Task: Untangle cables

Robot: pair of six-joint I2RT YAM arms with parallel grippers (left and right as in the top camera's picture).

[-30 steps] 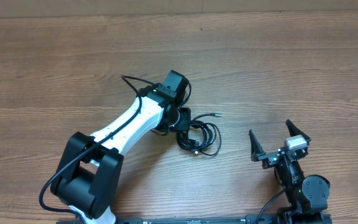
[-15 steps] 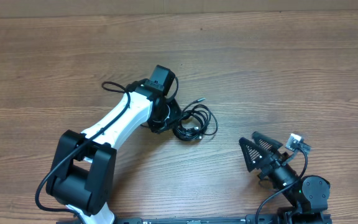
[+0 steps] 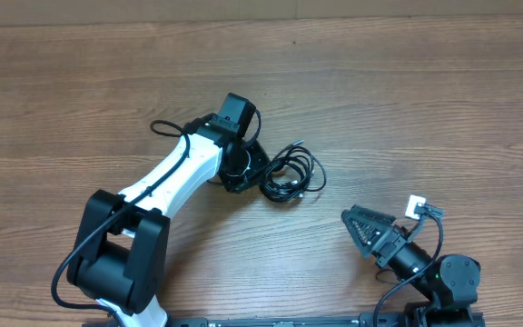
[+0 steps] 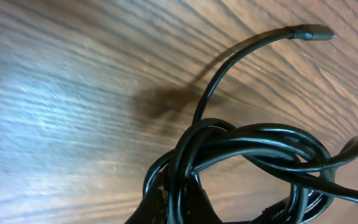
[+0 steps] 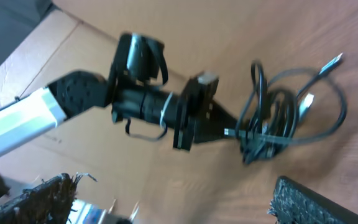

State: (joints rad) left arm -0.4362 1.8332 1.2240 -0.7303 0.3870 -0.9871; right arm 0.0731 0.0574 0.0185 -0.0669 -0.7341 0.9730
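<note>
The cables (image 3: pixel 291 177) are a bunch of thin black cords in loose loops at the middle of the wooden table. My left gripper (image 3: pixel 246 171) is at the bunch's left edge and shut on some of its strands. In the left wrist view the cables (image 4: pixel 253 140) fill the lower right, strands run between my left gripper's (image 4: pixel 179 202) dark fingers, and one plug end (image 4: pixel 312 34) arcs up and away. My right gripper (image 3: pixel 350 233) is open and empty, held up at the front right, facing the bunch. In the right wrist view the cables (image 5: pixel 272 124) lie beyond my right gripper (image 5: pixel 173 199).
The wooden table (image 3: pixel 407 100) stretches around the bunch. The white left arm (image 3: pixel 175 177) slants from the front left to the table's middle. It also shows in the right wrist view (image 5: pixel 142 102). A cardboard edge (image 3: pixel 261 11) runs along the back.
My left gripper stayed shut on the bunch and barely moved. My right gripper turned and swung left and down, now pointing at the cables.
</note>
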